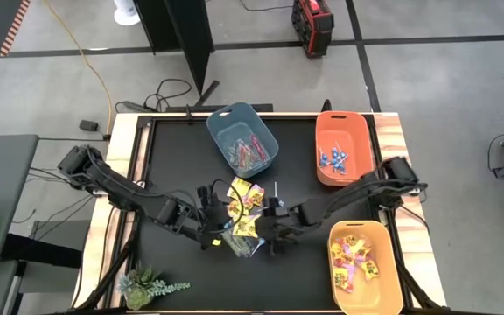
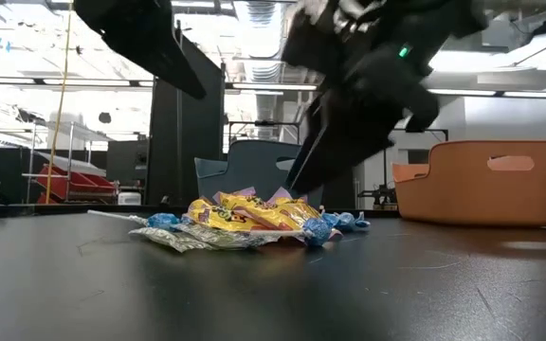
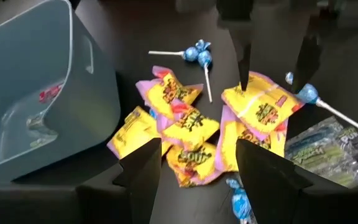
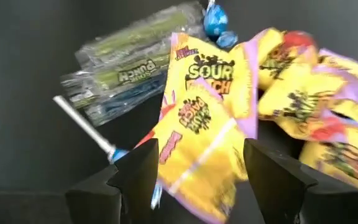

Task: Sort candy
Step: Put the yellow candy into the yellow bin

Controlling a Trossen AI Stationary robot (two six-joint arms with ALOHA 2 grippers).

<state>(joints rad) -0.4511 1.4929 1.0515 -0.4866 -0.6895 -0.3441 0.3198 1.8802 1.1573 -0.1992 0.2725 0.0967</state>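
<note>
Both arms reach inward, left gripper (image 1: 210, 216) and right gripper (image 1: 267, 229) facing each other, fingers spread apart.

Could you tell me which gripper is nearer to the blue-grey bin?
Left. The left gripper sits just below the blue-grey bin, beside the candy pile; the right gripper sits farther away.

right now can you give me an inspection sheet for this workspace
surface: black table, wood edging
job's things: candy pile at centre; blue-grey bin, red-orange bin and light orange bin each hold some sweets
clutter: small plant at the front left corner
grippers: left gripper and right gripper over the pile, jaws open, nothing held
cables: yellow cord and black leads on the floor
surroundings: red case, dark partition
</note>
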